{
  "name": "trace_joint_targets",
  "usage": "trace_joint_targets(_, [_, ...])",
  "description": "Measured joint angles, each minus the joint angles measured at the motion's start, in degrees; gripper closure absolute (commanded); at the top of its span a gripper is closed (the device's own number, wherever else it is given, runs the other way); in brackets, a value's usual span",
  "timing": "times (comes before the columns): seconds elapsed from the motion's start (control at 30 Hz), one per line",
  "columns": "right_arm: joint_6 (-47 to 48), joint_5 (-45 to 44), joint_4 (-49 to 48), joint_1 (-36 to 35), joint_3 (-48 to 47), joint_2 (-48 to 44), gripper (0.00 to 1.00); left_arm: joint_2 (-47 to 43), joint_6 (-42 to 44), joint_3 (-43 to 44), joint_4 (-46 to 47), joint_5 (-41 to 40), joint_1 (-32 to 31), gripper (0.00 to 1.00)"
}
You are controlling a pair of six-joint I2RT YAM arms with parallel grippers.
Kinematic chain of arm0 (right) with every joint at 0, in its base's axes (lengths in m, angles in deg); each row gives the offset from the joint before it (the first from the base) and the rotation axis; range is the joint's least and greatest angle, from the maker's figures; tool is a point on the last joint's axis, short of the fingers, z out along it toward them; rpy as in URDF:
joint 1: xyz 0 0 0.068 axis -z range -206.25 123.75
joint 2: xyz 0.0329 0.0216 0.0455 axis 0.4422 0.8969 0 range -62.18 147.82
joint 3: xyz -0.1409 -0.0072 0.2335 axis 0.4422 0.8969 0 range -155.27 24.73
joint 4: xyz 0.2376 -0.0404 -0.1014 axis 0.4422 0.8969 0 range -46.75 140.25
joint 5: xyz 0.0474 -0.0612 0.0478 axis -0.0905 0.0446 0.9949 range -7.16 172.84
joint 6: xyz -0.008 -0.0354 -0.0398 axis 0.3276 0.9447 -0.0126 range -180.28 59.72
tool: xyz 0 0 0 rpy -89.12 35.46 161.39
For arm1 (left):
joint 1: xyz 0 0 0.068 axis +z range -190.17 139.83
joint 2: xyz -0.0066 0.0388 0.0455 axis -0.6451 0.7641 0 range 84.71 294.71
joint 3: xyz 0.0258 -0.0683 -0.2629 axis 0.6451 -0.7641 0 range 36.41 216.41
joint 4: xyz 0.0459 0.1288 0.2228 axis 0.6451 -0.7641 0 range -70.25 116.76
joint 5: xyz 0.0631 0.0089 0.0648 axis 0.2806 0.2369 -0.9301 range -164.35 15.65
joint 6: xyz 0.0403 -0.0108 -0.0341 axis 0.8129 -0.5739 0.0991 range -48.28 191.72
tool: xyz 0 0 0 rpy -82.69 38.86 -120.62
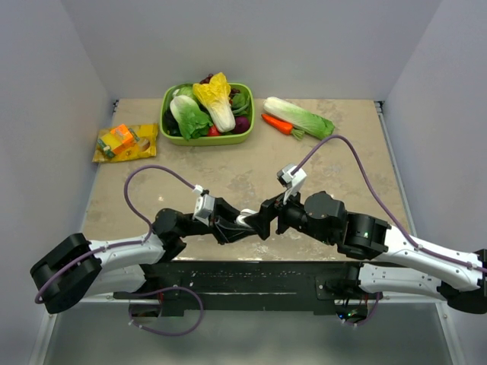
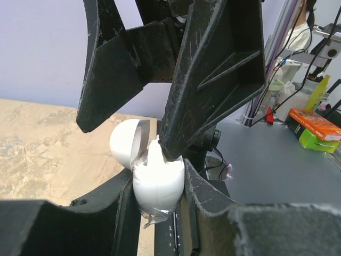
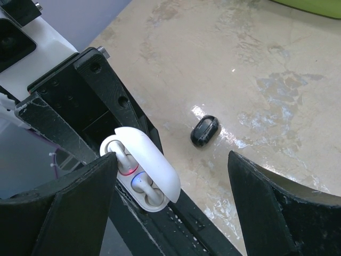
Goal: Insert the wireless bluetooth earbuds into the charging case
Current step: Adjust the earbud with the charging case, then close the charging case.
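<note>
Two broad black fingers of the right pincer (image 3: 170, 160) fill the bottom of its wrist view. They are spread wide and hold nothing. Between them, close to its left finger, sits the white case (image 3: 152, 201) with its lid (image 3: 154, 160) flipped open. Two sockets (image 3: 133, 176) show inside, one ringed red and one blue; a white bud sits in each.

The left pincer (image 2: 157, 200) is closed on the case, one finger on each side of its body, holding it upright above the table (image 3: 256, 64). Seen from the left wrist, one right fingertip (image 2: 169, 146) touches the case's open top, just beside the lid.

One black bud (image 3: 205, 130) lies on the table under the right pincer's gap. It is beyond the case and apart from it, touching neither finger. From above, the two pincers meet tip to tip near the table's near edge.
</note>
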Motion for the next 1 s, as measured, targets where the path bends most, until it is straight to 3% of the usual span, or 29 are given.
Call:
trace_joint_targets(0.43, [1.2, 3.6, -2.1, 0.0, -0.2, -3.9, 0.16, -2.0, 1.2, -0.9, 0.2, -1.6, -0.1, 1.0])
trace_joint_targets(0.53, [1.5, 2.0, -2.5, 0.0, -0.3, -6.1, 0.26, -2.0, 1.7, -1.0, 0.2, -1.9, -0.1, 1.0])
trace_joint_targets(0.63, [1.1, -2.9, -1.2, 0.0, -1.6, -5.7, 0.42, -1.9, 1.7, -1.0, 0.2, -1.7, -0.1, 1.0])
trace_joint_targets(0.67, [0.9, -4.4, -0.6, 0.1, -2.4, -5.0, 0.53, -1.8, 1.7, -1.0, 0.2, -1.7, -0.1, 1.0])
trace_joint_targets(0.77, [0.4, -7.1, 0.0, 0.1, -4.0, -2.2, 0.67, -1.4, 1.4, -1.0, 0.2, -1.0, -0.1, 1.0])
trace_joint_targets(0.87, [0.2, -8.0, 1.5, 0.1, -4.1, 0.4, 0.73, -1.2, 0.9, -1.0, 0.2, -0.2, -0.1, 1.0])
trace_joint_targets(1.0, [0.4, -7.8, 2.6, 0.1, -4.1, 1.6, 0.74, -1.2, 0.5, -1.0, 0.2, 0.7, -0.1, 1.0])
